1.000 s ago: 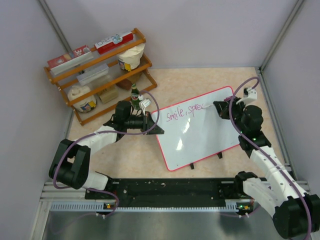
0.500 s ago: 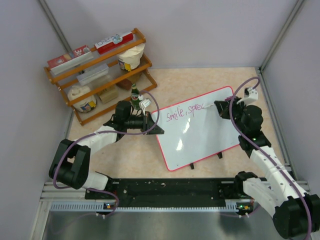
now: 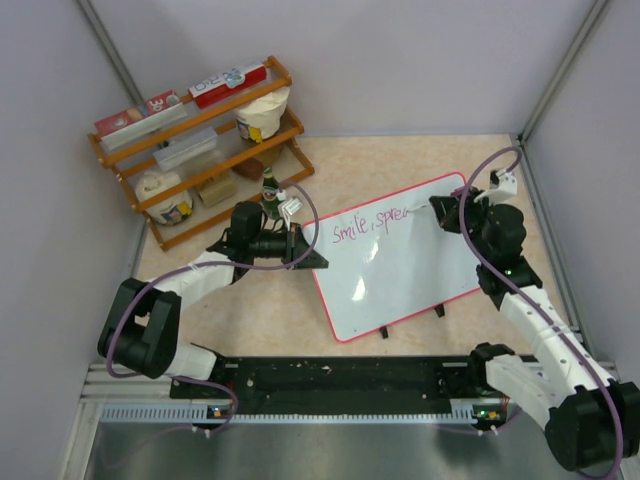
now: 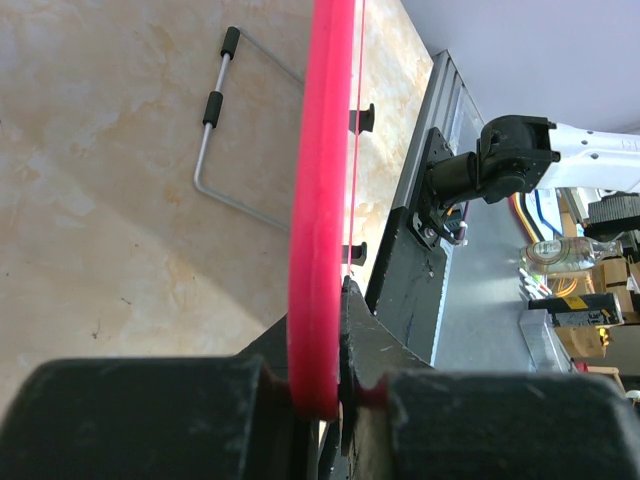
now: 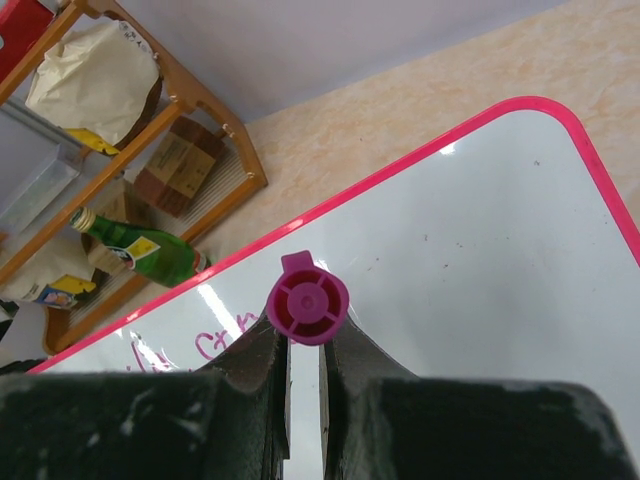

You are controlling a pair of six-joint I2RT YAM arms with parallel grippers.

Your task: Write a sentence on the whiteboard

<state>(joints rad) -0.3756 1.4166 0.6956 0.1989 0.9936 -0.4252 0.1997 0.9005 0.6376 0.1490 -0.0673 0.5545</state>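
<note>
The whiteboard [image 3: 400,275], glossy white with a thin red-pink frame, lies tilted on the tan table right of centre. The sentence [image 3: 368,224] runs along its upper left in pink cursive and reads "Smile, sprea". My left gripper [image 3: 305,250] is shut on the board's left frame edge [image 4: 325,200], which passes between its jaws [image 4: 335,390]. At the end of the writing, my right gripper [image 3: 440,212] is shut on a magenta marker [image 5: 307,310]. The marker's capped rear end faces the wrist camera above the board [image 5: 480,250]. Its tip is hidden.
A wooden rack [image 3: 200,140] with boxes, tubs and bags stands at the back left. A green bottle [image 3: 268,190] stands just behind my left gripper. The board's wire stand [image 4: 215,130] lies on the table under it. Grey walls close in at the back, left and right.
The writing has grown by one letter at its right end. My right gripper with the marker has shifted slightly right and back. The left arm has not moved.
</note>
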